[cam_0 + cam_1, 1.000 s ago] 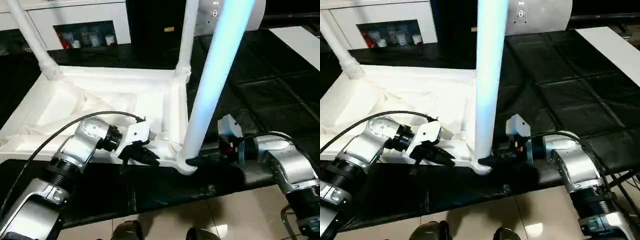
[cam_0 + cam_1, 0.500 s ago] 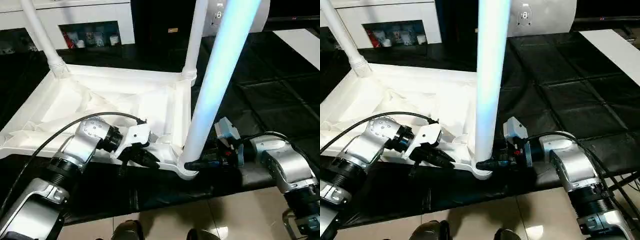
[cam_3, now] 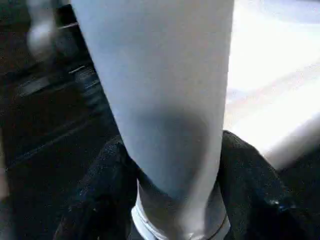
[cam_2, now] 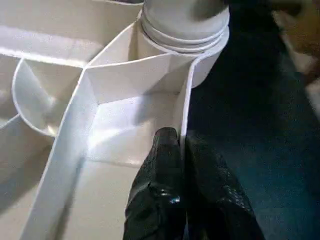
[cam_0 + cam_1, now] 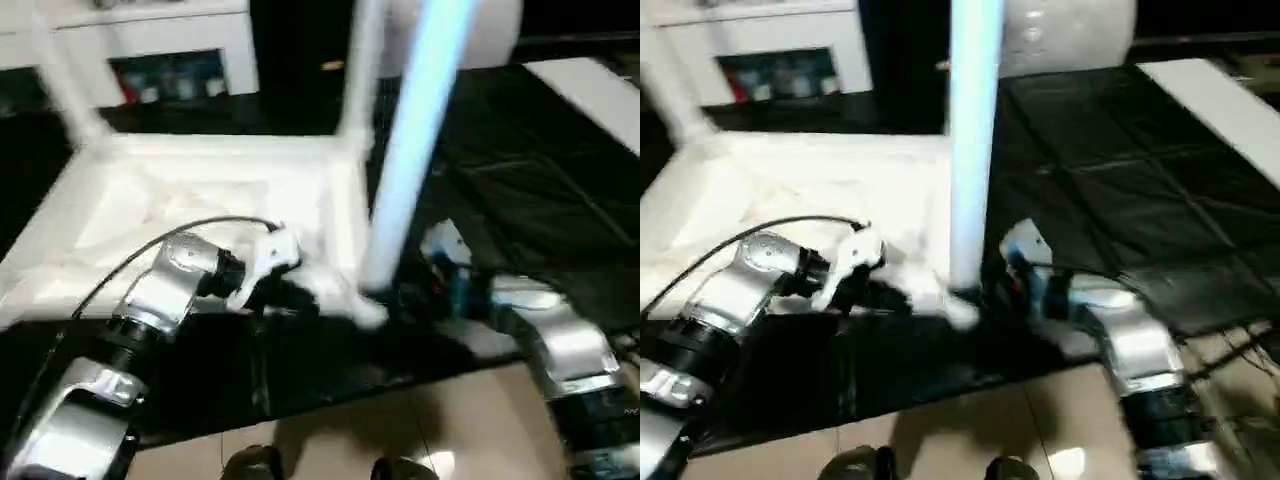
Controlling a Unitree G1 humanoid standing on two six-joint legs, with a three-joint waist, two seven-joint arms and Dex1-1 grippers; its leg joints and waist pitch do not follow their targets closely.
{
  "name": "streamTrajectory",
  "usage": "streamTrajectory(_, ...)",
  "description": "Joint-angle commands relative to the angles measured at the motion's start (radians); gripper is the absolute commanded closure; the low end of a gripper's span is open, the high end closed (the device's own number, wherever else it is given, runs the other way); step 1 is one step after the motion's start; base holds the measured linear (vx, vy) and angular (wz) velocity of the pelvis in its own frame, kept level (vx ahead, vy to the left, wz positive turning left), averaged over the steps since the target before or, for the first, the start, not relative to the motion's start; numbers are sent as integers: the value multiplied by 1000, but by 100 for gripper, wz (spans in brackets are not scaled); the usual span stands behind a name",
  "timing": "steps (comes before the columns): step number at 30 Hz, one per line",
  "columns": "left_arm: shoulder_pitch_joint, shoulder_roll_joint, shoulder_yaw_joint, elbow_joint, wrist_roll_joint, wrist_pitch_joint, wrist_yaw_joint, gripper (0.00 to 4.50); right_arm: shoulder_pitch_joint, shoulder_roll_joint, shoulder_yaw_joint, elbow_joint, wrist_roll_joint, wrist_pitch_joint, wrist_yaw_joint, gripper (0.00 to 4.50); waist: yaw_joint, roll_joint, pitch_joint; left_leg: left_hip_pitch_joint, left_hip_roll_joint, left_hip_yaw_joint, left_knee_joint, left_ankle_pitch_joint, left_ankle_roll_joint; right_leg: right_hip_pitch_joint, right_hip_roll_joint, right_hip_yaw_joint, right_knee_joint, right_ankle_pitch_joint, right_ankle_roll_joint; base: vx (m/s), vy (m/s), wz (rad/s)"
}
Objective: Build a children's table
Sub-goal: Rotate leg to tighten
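Note:
The white tabletop (image 5: 200,190) lies upside down on the black mat, ribbed underside up. A long white leg (image 5: 410,150) stands in its near right corner socket (image 4: 185,30). My right gripper (image 5: 395,295) is shut on this leg just above the socket, with a black finger (image 3: 100,185) on each side of the tube (image 3: 160,100). My left gripper (image 5: 300,290) is shut on the tabletop's thin near rim (image 4: 182,115) beside that corner. Two more legs stand in the far corners, one at the far right (image 5: 360,70) and one at the far left (image 5: 60,80).
A white cabinet (image 5: 170,40) with a dark opening stands behind the tabletop. Black mat tiles (image 5: 540,180) spread to the right, with a white board (image 5: 590,85) at the far right. Tan floor (image 5: 450,420) lies in front of the mat's near edge.
My right gripper has moved in and closed around the base of the near right leg. The left grip on the rim is the same. The head view has shifted and blurred.

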State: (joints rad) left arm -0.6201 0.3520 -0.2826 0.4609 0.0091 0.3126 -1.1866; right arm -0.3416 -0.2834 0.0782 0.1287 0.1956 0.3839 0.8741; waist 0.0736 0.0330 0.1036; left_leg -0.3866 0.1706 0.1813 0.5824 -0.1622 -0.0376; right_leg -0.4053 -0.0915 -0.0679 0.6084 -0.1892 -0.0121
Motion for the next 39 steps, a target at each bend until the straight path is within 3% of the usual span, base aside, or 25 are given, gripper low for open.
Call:
streamTrajectory(1, -37, -165, 5, -9, -26, 54, 203, 450, -27, 199, 104, 41, -28, 24, -202, 251, -5, -9, -53, 18, 55, -38, -91, -380, -36, 32, -76, 47, -105, -528, -142, 0, 0, 0)
streamTrajectory(2, -37, -165, 5, -9, -26, 54, 203, 450, -27, 199, 104, 41, -28, 24, -202, 251, -15, -8, -53, 18, 53, -38, -90, -376, -37, 30, -76, 47, -107, -519, -144, 0, 0, 0)
streamTrajectory(5, -70, -253, 48, 23, -3, 87, 382, 450, -77, 327, 77, 118, -77, 28, -426, 252, -24, -7, -54, 23, 50, -34, -88, -370, -26, 25, -70, 49, -110, -491, -144, 0, 0, 0)
streamTrajectory(6, -74, -265, 56, 26, 0, 92, 411, 450, -84, 342, 74, 127, -87, 28, -457, 252, -26, -1, -56, 25, 51, -33, -89, -363, -26, 24, -67, 49, -110, -460, -151, 0, 0, 0)
streamTrajectory(10, -91, -319, 82, 26, 18, 116, 520, 450, -123, 412, 63, 172, -141, 26, -600, 252, -22, -2, -65, 20, 49, -26, -88, -271, 9, 36, -61, 53, -97, -271, -182, 0, 0, 0)
streamTrajectory(12, -91, -324, 81, 23, 20, 115, 523, 450, -129, 416, 64, 181, -148, 9, -605, 252, -22, -2, -66, 20, 49, -24, -87, -254, 23, 36, -60, 52, -95, -240, -189, 0, 0, 0)
streamTrajectory(13, -79, -322, 69, 0, 29, 118, 502, 450, -127, 421, 55, 184, -169, -30, -612, 197, -19, 0, -74, 16, 47, -23, -82, -198, 44, 43, -61, 51, -87, -163, -202, 0, 0, 0)
streamTrajectory(17, -62, -304, 52, -25, 34, 119, 465, 450, -114, 415, 43, 175, -168, -57, -603, 164, -15, 0, -76, 12, 47, -20, -76, -131, 87, 50, -60, 48, -77, -53, -234, 0, 0, 0)
streamTrajectory(22, -14, -213, 23, -67, 20, 83, 335, 450, -55, 305, 41, 84, -125, -109, -472, 116, -13, 2, -72, 12, 51, -22, -79, -172, 94, 53, -61, 48, -81, -107, -225, 0, 0, 0)
streamTrajectory(25, 5, -145, -1, -70, 14, 32, 224, 450, -32, 214, 20, 49, -78, -144, -337, 88, -15, 3, -68, 14, 52, -22, -82, -205, 81, 52, -61, 48, -85, -145, -227, 0, 0, 0)
streamTrajectory(26, 9, -122, -9, -66, 12, 19, 186, 450, -28, 180, 15, 44, -62, -151, -278, 72, -14, 8, -66, 14, 53, -23, -83, -211, 80, 51, -62, 49, -86, -151, -226, 0, 0, 0)
streamTrajectory(30, 16, -60, -41, -48, 14, -68, 61, 450, -26, 73, 7, 34, -32, -176, -107, 55, -11, 5, -67, 15, 54, -23, -80, -210, 89, 53, -60, 48, -84, -123, -238, 0, 0, 0)
streamTrajectory(31, 16, -45, -50, -43, 18, -86, 34, 450, -26, 48, 7, 29, -23, -181, -61, 55, -6, 8, -67, 21, 57, -20, -79, -213, 93, 47, -63, 51, -84, -125, -247, 0, 0, 0)
streamTrajectory(33, 16, -17, -64, -39, 11, -117, -30, 450, -19, -11, 18, 12, 2, -183, 42, 55, 1, 10, -66, 20, 60, -20, -80, -219, 90, 46, -60, 50, -82, -130, -255, 0, 0, 0)
streamTrajectory(36, 9, 27, -84, -39, -25, -159, -160, 450, -15, -108, 43, -5, 54, -176, 215, 55, 14, 6, -67, 22, 64, -19, -80, -215, 93, 48, -60, 49, -77, -117, -258, 0, 0, 0)
streamTrajectory(39, 3, 52, -97, -37, -38, -178, -229, 450, -19, -153, 56, -3, 75, -173, 301, 55, 19, 6, -67, 17, 63, -18, -77, -205, 102, 47, -63, 49, -73, -106, -270, 0, 0, 0)
